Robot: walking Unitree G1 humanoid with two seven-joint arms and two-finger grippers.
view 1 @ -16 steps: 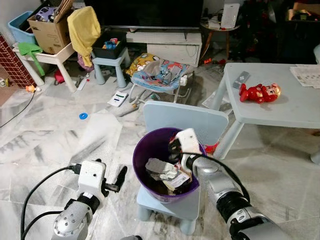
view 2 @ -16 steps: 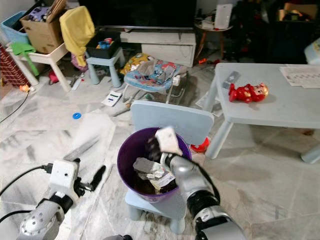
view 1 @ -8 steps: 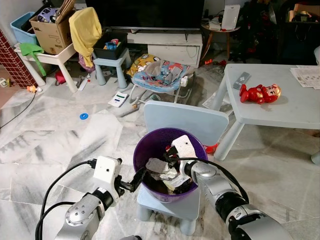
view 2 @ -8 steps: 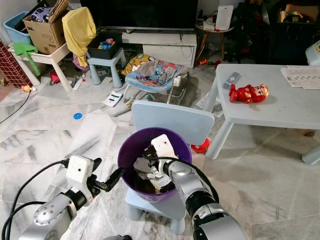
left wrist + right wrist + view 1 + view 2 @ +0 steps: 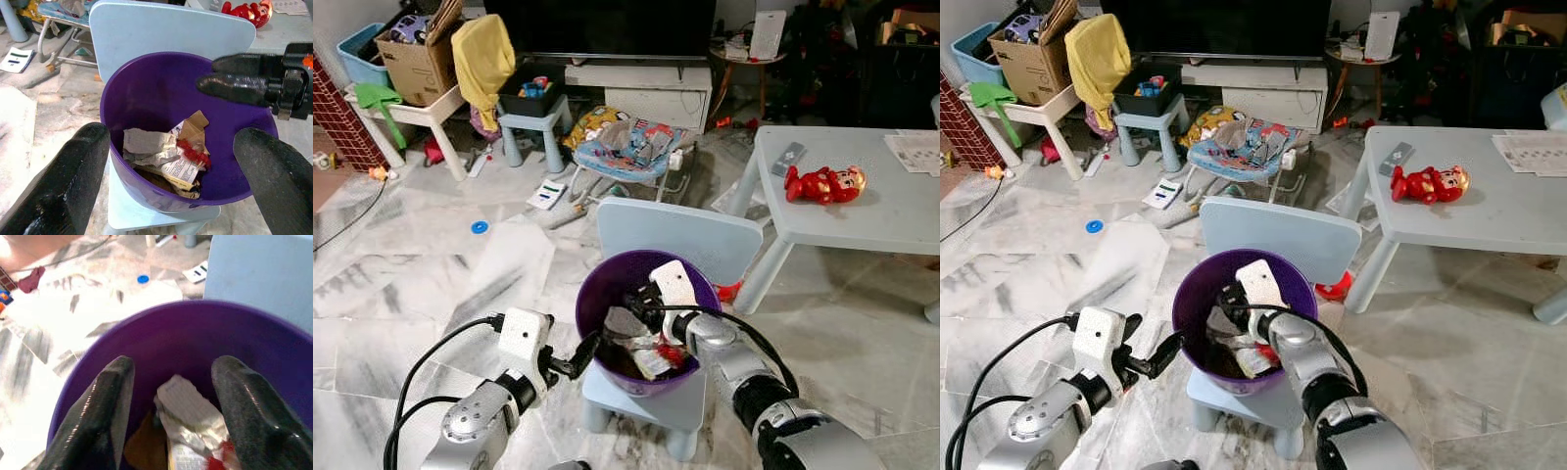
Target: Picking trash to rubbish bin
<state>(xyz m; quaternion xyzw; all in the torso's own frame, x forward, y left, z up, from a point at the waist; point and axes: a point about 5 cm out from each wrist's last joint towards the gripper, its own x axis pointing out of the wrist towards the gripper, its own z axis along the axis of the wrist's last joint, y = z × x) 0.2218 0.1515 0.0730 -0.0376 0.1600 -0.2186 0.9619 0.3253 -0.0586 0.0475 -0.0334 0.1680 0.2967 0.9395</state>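
The chair back point(image 5: 675, 233) walls the purple bin's point(image 5: 607, 294) far side; its mouth and near rim lie open.

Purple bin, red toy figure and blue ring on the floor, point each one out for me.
purple bin point(image 5: 590, 305): left eye view, left rim.
red toy figure point(image 5: 822, 182): left eye view, its body.
blue ring point(image 5: 480, 227): left eye view, the ring's band.

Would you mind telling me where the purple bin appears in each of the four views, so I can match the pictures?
Left eye view: purple bin, lower centre, on the small blue chair.
Right eye view: lower centre.
Left wrist view: middle of the picture, between the left gripper's fingers.
Right wrist view: rim arches across.
Shared landmark: the crumpled paper trash inside.
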